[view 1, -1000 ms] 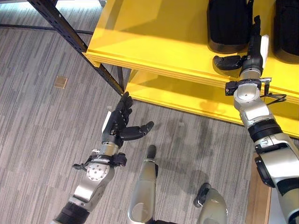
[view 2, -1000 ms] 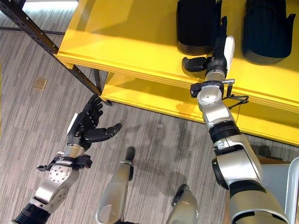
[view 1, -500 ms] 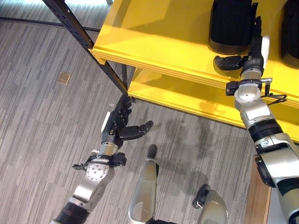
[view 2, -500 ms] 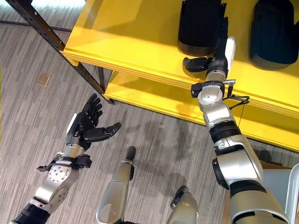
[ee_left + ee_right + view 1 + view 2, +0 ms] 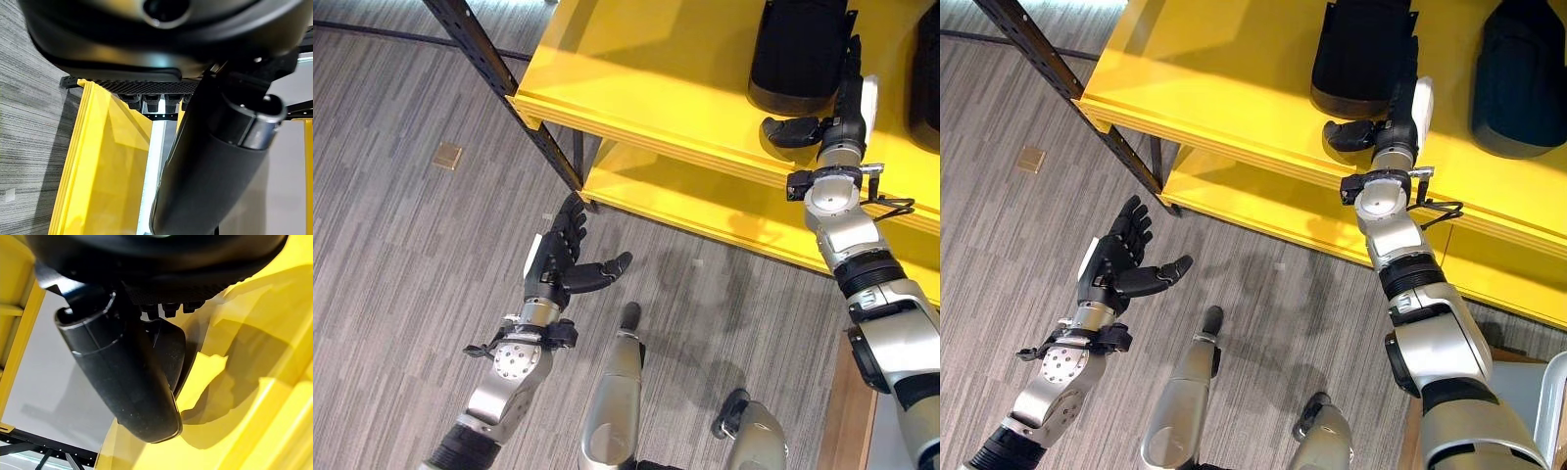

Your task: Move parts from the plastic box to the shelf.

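We see the right hand [image 5: 1400, 113] reaching up over the yellow shelf [image 5: 1224, 88], its fingers straight and laid flat along the side of a tall black part [image 5: 1361, 54] that stands on the upper board. Its thumb juts out sideways over the board, apart from the part. The fingers touch or nearly touch the part's flank; we cannot tell from this angle whether there is a gap. They do not curl round it. A second black part [image 5: 1525, 78] stands on the same board, well apart to the right. In the right wrist view the thumb [image 5: 127, 377] hangs over the yellow surface with nothing in its grasp.

The left hand [image 5: 563, 259] hovers high over the grey striped carpet [image 5: 401, 245], near the shelf's dark metal upright [image 5: 509, 93], palm inward, fingers released and spread, thumb out, holding nothing. A lower yellow board [image 5: 705, 211] lies beneath the upper one. A small tan square [image 5: 447, 155] sits on the carpet to the left.
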Robot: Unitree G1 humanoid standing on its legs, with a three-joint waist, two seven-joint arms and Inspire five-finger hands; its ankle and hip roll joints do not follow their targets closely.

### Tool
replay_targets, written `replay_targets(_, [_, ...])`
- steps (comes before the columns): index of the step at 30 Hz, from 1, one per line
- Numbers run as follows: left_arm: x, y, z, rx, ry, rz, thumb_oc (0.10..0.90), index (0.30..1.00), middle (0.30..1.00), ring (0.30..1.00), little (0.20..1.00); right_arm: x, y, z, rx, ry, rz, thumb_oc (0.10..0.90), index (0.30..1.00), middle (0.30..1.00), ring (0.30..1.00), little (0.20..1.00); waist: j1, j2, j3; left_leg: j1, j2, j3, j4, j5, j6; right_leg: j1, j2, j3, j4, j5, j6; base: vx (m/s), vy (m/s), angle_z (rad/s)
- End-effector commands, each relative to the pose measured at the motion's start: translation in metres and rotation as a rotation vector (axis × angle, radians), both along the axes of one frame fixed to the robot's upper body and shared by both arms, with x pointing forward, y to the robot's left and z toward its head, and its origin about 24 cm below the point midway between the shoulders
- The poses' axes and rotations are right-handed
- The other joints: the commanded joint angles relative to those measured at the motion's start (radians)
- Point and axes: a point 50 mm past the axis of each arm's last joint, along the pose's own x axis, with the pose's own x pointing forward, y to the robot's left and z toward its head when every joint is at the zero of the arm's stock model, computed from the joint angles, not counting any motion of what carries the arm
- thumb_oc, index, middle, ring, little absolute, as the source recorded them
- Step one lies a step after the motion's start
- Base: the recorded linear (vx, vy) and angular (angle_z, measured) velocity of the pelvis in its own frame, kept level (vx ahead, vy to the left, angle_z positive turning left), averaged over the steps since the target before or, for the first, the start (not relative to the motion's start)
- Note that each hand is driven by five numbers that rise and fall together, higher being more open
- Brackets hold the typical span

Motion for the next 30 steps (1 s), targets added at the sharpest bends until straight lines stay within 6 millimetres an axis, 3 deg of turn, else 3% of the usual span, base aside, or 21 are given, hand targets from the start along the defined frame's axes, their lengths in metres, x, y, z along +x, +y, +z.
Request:
replay_targets(1, [-0.0052,0.0016,0.0551,-0.049,-0.298,-0.016,0.9,1.0,1.0,1.0,1.0,-0.006,0.0076,0.0655,0.024,-0.236,0.034,0.9,1.0,1.0,1.0,1.0,-0.001,-0.042,-0.05,-0.042,0.026,0.005,0.087,-0.09,0.039,0.05,0.058,0.036,-0.051,0.044,-0.091,0.0,0.0,0.0])
replay_targets(30, [-0.0054,0.0034,0.0546,-0.046,-0.296,-0.018,0.9,1.0,1.0,1.0,1.0,-0.0032,0.0102,0.0619,0.045,-0.22,0.042,0.9,1.0,1.0,1.0,1.0,-0.003,-0.053,-0.052,-0.049,0.023,0.008,0.095,-0.093,0.044,0.056,0.061,0.037,-0.071,0.064,-0.085,0.0,0.0,0.0])
